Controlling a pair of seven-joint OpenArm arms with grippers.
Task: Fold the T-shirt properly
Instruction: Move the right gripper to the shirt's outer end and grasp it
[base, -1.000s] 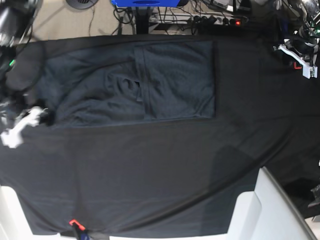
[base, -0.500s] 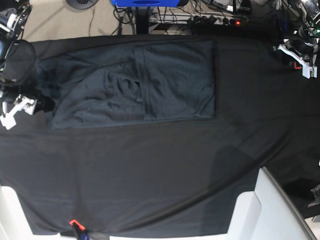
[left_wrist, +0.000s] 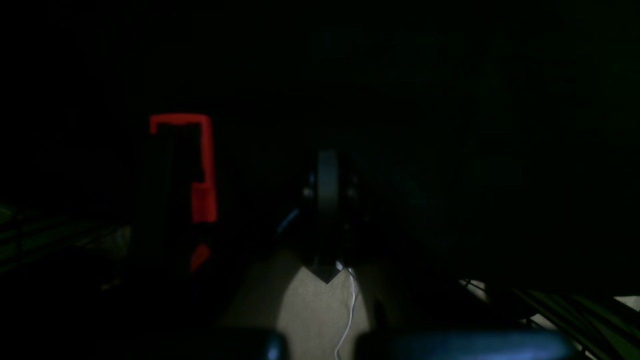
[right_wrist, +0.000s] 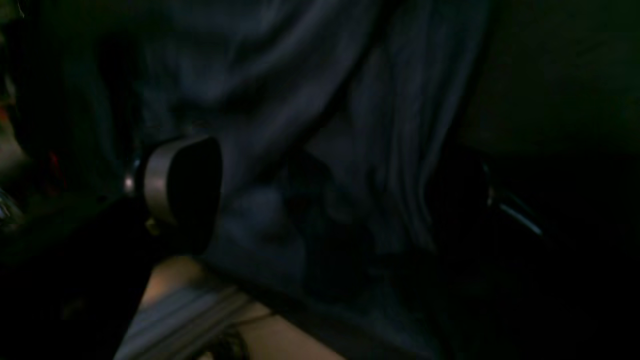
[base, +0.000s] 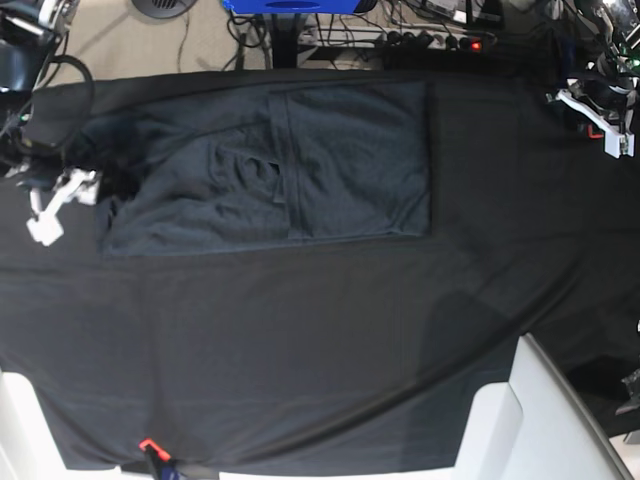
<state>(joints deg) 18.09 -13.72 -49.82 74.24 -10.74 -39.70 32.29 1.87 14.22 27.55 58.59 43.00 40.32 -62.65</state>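
Lowered to the T-shirt (base: 265, 165), the right gripper (base: 58, 200) now rests spread wide by its left end, holding nothing. The shirt lies folded flat on the black tablecloth (base: 320, 330), unmoved. The left gripper (base: 597, 118) stays closed and empty; no writing is readable.

T-shirt (base: 270, 165) lies folded flat on black tablecloth (base: 320, 340); right gripper (base: 60, 200) beside its left edge; left gripper (base: 600, 115) well apart.
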